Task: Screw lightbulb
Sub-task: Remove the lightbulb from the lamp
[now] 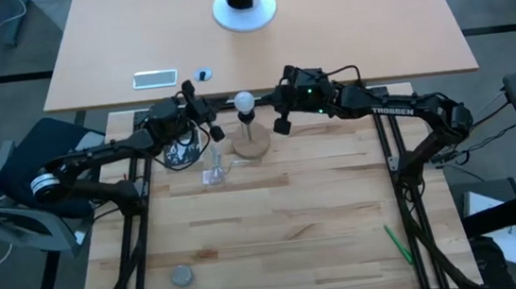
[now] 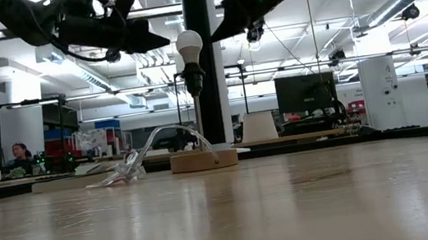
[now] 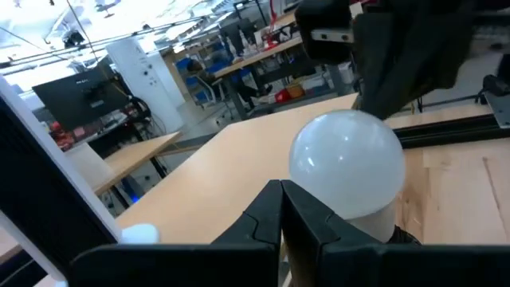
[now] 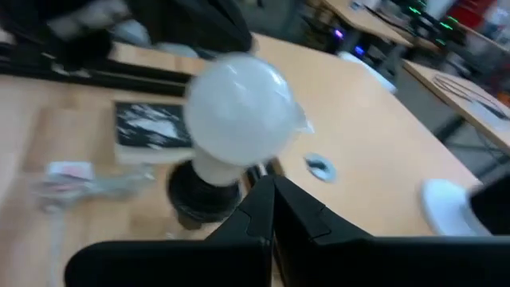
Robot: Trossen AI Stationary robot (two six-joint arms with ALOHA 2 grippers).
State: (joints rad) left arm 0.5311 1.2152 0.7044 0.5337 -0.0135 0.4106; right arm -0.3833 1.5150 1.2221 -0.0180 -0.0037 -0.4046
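Starting at the left: the left end effector (image 1: 215,130) hangs at about nine o'clock of the lightbulb (image 1: 244,100), its fingers pressed together, gripping nothing. In the middle, the lightbulb stands upright in a dark socket (image 2: 193,80) on a thin post above the round wooden base (image 1: 251,143), with clear plastic wrapping (image 1: 213,172) lying on the tabletop (image 1: 294,226) just beside the base. Over at three o'clock, the right end effector (image 1: 283,123) is also closed and empty, near the globe but apart from it. Judging by this, the bulb looks seated but unturned. To do it well, one end effector should part, close gently on the globe, and twist without tipping the stand; the other could steady the wooden base.
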